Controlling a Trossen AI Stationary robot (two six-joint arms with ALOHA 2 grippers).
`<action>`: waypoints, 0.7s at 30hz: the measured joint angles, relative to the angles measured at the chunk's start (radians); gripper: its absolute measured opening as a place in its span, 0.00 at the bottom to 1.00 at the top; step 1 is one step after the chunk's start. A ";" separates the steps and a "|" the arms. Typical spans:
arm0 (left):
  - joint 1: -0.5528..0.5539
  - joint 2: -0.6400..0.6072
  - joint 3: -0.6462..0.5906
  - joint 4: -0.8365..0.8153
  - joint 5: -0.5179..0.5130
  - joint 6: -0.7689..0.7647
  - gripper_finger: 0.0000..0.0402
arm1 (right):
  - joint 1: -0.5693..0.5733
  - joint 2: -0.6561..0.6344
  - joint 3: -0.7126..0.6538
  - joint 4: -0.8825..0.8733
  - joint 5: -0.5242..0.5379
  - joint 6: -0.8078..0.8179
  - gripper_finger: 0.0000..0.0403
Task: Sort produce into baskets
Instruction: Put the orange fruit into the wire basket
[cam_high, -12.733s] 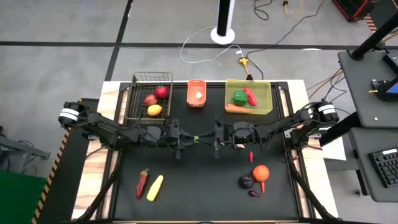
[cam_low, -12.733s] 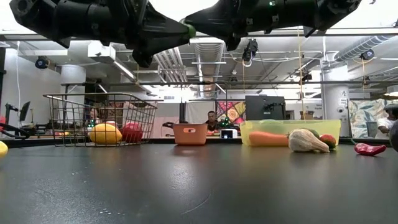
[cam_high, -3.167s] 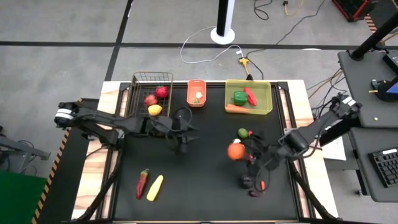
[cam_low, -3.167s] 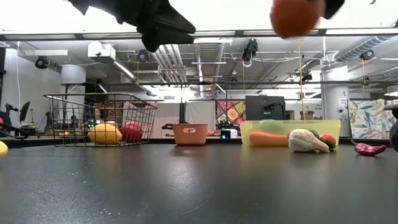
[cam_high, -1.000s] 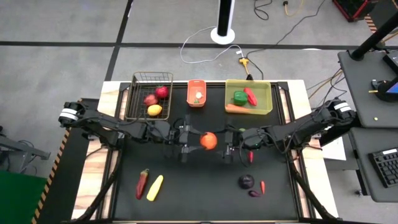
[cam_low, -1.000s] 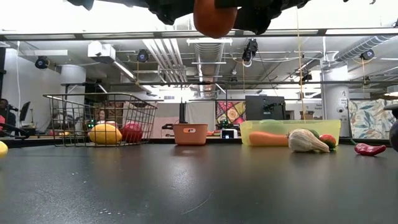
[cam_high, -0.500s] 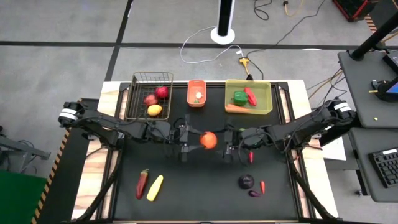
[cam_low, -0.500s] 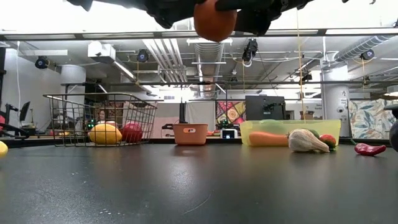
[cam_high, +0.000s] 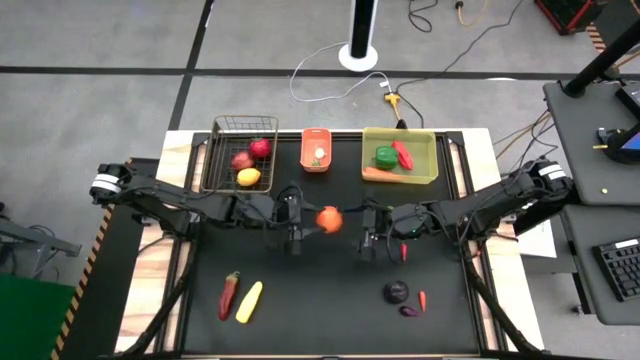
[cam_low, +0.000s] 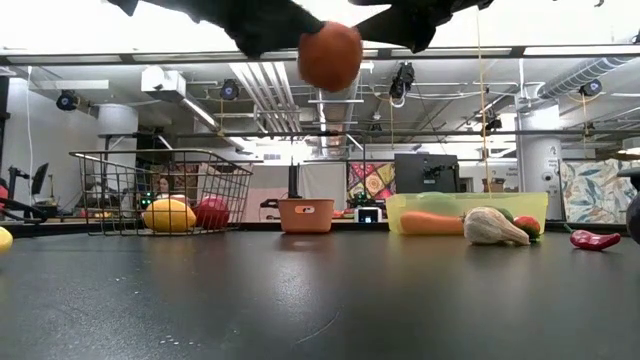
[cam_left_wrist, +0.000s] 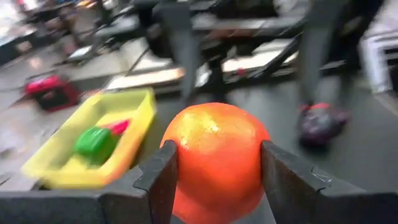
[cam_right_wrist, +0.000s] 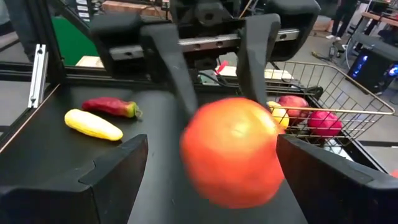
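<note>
**Orange handed over, wire basket next**

You are holding the orange (cam_high: 328, 219) in your left gripper (cam_high: 312, 221), the two fingers (cam_left_wrist: 160, 180) clamped on its sides, lifted clear of the table (cam_high: 320, 300). It is hanging in front of the small orange basket (cam_high: 316, 150), well to the right of the wire basket. Your right gripper (cam_high: 362, 226) is sitting just beside the orange on the far side from the wire basket, jaws spread wide and gripping nothing.

The handover looks finished, so the carry is the step in hand. The wire basket is already holding a lemon (cam_high: 249, 177) and two apples (cam_high: 260, 148), so that seems the likely home. Next you are needing to swing the orange back over its rim, lower it, and only then release.
</note>
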 joint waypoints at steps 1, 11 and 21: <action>0.000 -0.006 0.000 -0.025 -0.034 -0.006 0.45 | -0.001 -0.002 0.000 -0.002 0.000 0.004 0.86; 0.064 -0.233 0.009 -0.435 -0.305 -0.170 0.45 | -0.051 -0.025 0.012 -0.039 0.011 0.061 0.86; 0.330 -0.450 0.010 -0.812 -0.319 -0.294 0.45 | -0.097 -0.023 0.065 -0.127 0.011 0.085 0.86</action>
